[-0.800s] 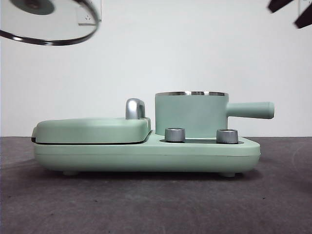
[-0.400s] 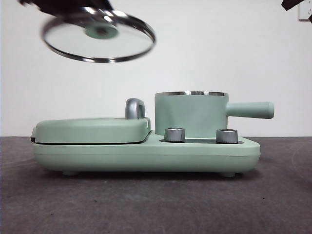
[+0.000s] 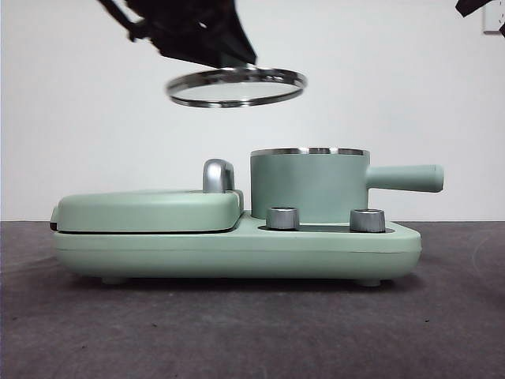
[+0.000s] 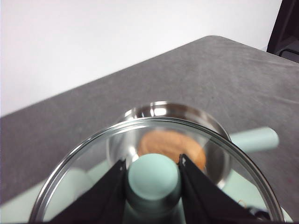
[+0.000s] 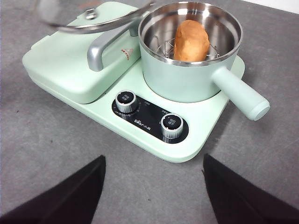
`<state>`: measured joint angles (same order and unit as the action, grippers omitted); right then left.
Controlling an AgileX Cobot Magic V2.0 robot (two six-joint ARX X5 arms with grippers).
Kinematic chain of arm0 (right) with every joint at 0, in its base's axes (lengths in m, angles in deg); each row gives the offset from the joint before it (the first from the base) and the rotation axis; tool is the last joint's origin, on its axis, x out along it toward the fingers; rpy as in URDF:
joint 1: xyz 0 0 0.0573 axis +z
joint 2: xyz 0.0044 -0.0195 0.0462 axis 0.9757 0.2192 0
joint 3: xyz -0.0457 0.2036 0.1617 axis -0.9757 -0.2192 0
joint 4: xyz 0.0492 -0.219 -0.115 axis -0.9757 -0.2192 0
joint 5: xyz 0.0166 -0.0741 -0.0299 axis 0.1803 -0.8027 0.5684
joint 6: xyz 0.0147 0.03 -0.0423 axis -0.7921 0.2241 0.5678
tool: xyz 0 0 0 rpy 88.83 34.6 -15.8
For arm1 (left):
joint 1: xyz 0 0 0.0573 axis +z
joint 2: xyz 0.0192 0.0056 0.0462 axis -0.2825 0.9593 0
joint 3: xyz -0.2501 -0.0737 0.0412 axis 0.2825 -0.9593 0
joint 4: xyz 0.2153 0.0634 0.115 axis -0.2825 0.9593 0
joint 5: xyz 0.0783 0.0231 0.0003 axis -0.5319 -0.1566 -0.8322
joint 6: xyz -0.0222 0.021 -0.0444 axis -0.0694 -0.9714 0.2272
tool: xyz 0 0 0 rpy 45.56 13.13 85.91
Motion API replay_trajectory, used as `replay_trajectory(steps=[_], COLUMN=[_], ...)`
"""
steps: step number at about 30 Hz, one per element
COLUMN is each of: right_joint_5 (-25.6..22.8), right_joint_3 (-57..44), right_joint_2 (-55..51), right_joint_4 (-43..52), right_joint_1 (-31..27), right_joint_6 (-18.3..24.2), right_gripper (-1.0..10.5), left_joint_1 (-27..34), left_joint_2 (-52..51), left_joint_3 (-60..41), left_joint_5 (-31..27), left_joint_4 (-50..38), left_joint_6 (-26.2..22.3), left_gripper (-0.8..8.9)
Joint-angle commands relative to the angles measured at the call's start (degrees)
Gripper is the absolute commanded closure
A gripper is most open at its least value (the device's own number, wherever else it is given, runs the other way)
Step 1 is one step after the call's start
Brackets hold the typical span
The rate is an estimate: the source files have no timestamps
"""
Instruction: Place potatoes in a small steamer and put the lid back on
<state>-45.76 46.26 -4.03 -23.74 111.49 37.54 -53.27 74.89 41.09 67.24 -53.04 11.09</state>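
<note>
The lid [image 3: 236, 87], clear glass with a steel rim, hangs level in the air above and a little left of the small steamer [image 3: 309, 185]. My left gripper [image 4: 153, 163] is shut on the lid's mint-green knob [image 4: 153, 178], and in the front view it comes down dark from the top [image 3: 225, 55]. The orange-brown potato [image 5: 190, 39] lies on a wire rack inside the steamer [image 5: 189, 70] and shows through the glass [image 4: 170, 143]. My right gripper [image 5: 154, 186] is open and empty, high above the table in front of the appliance. The lid's edge [image 5: 65, 11] shows blurred over the grill cover.
The steamer sits on a mint-green appliance base [image 3: 237, 254] with two steel dials [image 5: 125, 100] [image 5: 172, 125]. A flat green grill cover [image 3: 150, 210] with a steel handle [image 3: 218, 175] fills its left half. The steamer's straight handle [image 3: 406, 178] sticks out to the right.
The lid has travelled from the upper left rightwards and down towards the steamer, and has tilted from showing its underside to lying level.
</note>
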Motion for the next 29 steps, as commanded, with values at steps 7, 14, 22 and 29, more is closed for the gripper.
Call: replay_trajectory(steps=[7,14,22,29], right_joint_5=[-0.11,-0.66,-0.66,-0.68], right_joint_3=[0.24,0.24,0.24,0.24], right_joint_2=[0.22,0.24,0.24,0.26], right_joint_4=[0.33,0.42,0.15,-0.42], right_joint_1=[0.55,0.55,0.55,0.55], right_joint_6=[0.04,1.11,1.11,1.11], right_gripper=[6.2,6.2,6.2,6.2], left_joint_1=[-0.83,-1.09,-1.09,-1.09], left_joint_2=[14.40,22.08,25.59,26.73], left_joint_3=[15.37,21.42,21.42,21.42], left_joint_5=[1.14,2.78,4.55,6.84], left_joint_4=[-2.75,-4.20,-7.39,-8.81], left_joint_6=[-3.34,-3.82,-3.67,-3.65], left_gripper=[8.00,8.00,8.00,8.00])
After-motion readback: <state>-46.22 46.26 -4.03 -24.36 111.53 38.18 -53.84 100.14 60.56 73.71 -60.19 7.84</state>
